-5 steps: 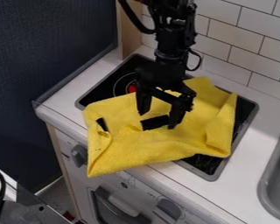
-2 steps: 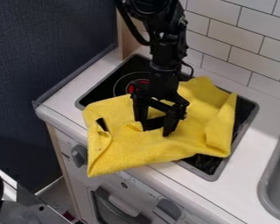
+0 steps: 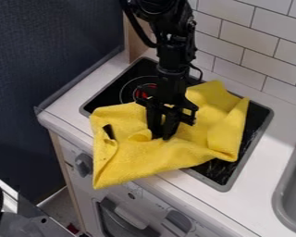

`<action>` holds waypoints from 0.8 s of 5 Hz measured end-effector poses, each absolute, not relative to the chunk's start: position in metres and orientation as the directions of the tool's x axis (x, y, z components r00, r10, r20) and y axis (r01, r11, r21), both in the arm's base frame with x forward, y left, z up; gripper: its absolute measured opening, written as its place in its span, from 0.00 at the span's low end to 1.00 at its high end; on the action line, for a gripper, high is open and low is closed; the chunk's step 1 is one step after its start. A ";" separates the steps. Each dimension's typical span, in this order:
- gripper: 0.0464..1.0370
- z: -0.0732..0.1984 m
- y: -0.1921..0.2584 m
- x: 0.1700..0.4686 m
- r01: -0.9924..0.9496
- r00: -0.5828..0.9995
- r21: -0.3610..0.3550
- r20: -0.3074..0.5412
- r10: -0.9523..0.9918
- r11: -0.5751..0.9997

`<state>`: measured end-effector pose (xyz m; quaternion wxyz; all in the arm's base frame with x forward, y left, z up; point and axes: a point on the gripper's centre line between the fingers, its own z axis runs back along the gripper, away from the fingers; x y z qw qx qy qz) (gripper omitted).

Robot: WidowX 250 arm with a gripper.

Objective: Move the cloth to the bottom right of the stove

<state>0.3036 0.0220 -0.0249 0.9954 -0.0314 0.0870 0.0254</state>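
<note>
Since last frame: my fingers closed in and the cloth's right edge pulled slightly inward. My gripper [image 3: 162, 138] is now closed on a fold of the cloth [image 3: 138, 159], mid-cloth. Cloth lies across the middle of the stove [image 3: 104, 99], front corner hanging past the counter [image 3: 255, 185] edge. Step in hand, my read: secure the grip. Squeeze firmly, lift a little and check the fold holds, then carry toward the stove's bottom right corner. Go slow; the overhang could drag on the edge.
</note>
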 end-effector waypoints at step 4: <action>0.01 0.025 0.012 0.307 -0.103 0.989 -0.092 -0.120 0.092 0.990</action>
